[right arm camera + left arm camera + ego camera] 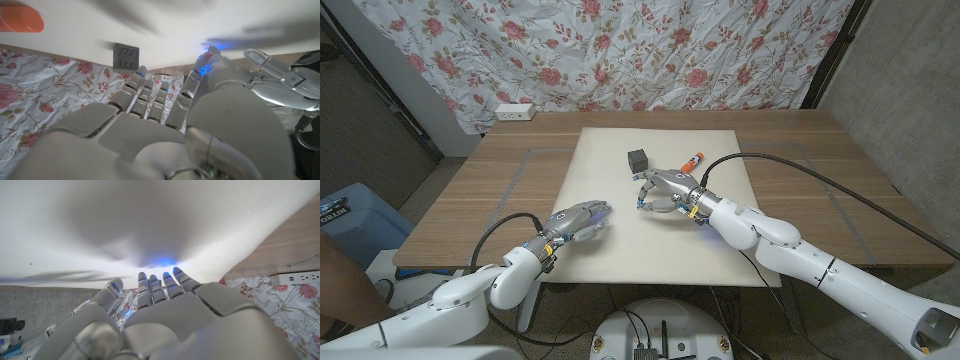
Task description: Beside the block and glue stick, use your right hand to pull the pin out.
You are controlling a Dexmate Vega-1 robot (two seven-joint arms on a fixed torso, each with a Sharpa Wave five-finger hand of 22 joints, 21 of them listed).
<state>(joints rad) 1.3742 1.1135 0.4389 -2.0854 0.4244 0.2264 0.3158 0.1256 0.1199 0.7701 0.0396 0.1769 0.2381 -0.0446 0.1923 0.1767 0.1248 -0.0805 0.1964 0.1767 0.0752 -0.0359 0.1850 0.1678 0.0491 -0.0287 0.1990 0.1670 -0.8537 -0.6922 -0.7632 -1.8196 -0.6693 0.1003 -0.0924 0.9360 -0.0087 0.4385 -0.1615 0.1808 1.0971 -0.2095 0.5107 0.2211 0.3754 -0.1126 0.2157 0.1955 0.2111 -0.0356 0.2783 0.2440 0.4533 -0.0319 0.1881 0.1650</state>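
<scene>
At frame centre, the right robot hand pinches a small red pin between thumb and index finger, below the dark block and glue stick. The left robot hand, lower left on the white mat, is released.

**Block and glue stick on the white mat**

A small dark grey block stands on the far part of the white mat. Just beside it to the right lies a glue stick with an orange cap, slanted. The pin itself can just be made out.
</scene>
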